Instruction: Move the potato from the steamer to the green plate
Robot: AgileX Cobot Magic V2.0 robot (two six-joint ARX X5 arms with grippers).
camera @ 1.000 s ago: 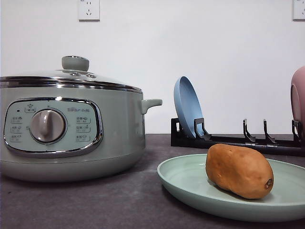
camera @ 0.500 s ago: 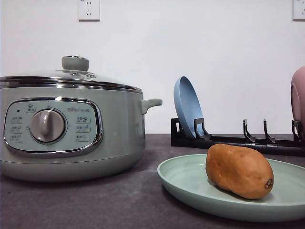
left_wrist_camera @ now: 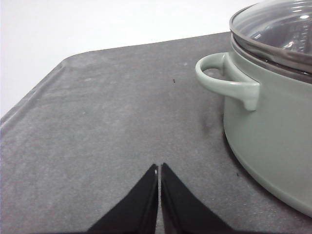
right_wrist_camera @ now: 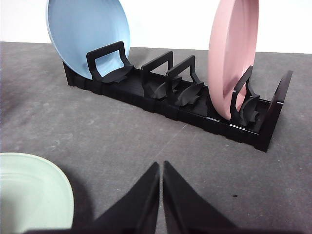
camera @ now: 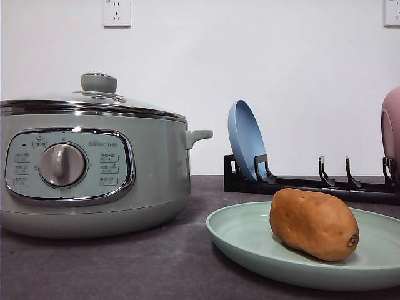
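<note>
On the dark table (camera: 125,269), the orange-brown potato (camera: 314,224) lies on the green plate (camera: 250,240).

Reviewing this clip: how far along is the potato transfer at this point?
It looks complete. The potato lies on the green plate, and the steamer has its lid on. Nothing is in hand: the left hand and right hand are shut, empty, over the table.

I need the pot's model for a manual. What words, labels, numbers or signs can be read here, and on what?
Nothing can be read for certain.
Steamer control panel: a short line of print above the dial and small icon labels on both sides of it, all too small and blurred to read.
Green plate, potato, blue plate, pink plate, black rack: no writing visible.
</note>
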